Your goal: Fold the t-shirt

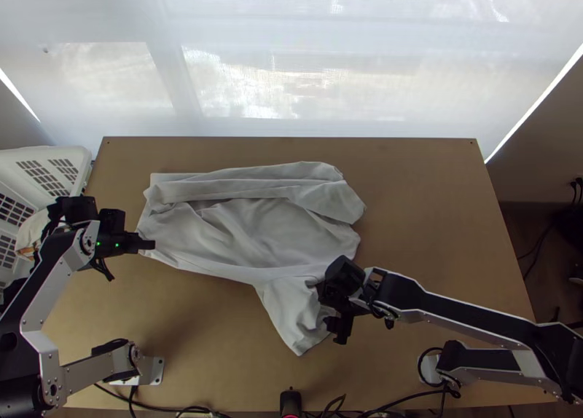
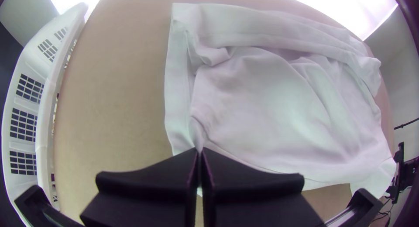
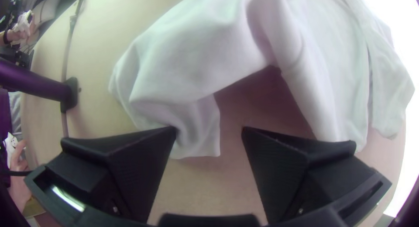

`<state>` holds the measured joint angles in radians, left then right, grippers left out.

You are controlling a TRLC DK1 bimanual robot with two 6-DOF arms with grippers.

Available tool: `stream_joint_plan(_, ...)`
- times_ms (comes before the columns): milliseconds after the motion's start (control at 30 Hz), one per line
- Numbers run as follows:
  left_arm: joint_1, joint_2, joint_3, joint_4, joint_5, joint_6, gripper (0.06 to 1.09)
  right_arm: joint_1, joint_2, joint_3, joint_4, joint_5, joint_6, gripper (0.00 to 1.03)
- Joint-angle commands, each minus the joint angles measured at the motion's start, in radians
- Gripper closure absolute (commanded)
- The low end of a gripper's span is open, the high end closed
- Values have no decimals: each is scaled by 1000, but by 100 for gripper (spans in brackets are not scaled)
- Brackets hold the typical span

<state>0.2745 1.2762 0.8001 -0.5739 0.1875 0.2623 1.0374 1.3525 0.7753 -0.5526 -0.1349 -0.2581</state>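
The white t-shirt (image 1: pixel 248 232) lies partly folded and wrinkled across the middle of the table, a long bunched strip along its far side and a sleeve-like flap hanging toward the near edge. My left gripper (image 1: pixel 149 245) is at the shirt's left end; in the left wrist view the gripper (image 2: pixel 200 150) is shut on the edge of the shirt (image 2: pixel 279 104). Over the near flap stands my right gripper (image 1: pixel 337 327). From the right wrist view, the gripper (image 3: pixel 209 131) is open, its left finger against the flap of the shirt (image 3: pixel 187 70), the flap's end and some bare table between the fingers.
A white slotted basket (image 1: pixel 44 167) stands beyond the table's left edge, with cloth inside. Cables and a small black device (image 1: pixel 290 402) are at the near edge. Bare wood (image 1: pixel 430 214) lies right of the shirt.
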Motion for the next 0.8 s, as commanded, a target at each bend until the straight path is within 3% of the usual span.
stream_joint_plan(0,8,8,7,5,0,8,105,16,20,-16,20,-19,-13,54)
stream_joint_plan(233,8,11,11,6,1,8,105,10,22,-31,29,-28,-38,100)
stream_joint_plan(400,9,0,11,2,1,9,105,-39,-21,-42,10,-28,-43,100)
stream_joint_plan(767,6,-81,14,-27,3,5,105,-244,-193,18,-187,-45,-118,100)
